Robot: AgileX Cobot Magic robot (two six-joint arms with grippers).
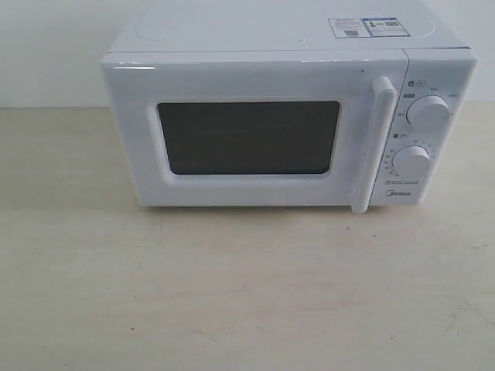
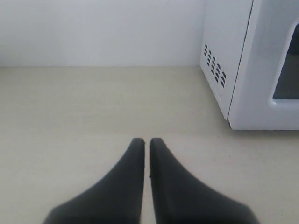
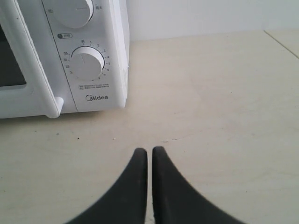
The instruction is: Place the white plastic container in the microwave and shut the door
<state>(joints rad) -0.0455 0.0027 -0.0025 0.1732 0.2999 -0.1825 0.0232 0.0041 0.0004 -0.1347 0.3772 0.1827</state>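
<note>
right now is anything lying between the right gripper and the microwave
Nothing. In the right wrist view, only bare table runs from the shut right gripper to the front of the microwave.

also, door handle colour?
White, same as the door; the handle is a vertical bar, clearest in the exterior view.

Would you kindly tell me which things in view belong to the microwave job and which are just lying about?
For the job: the microwave; its door, shut; the door's bar handle. The white plastic container shows in no view.
Just there: upper dial; lower dial; stickers on top; table.
</note>
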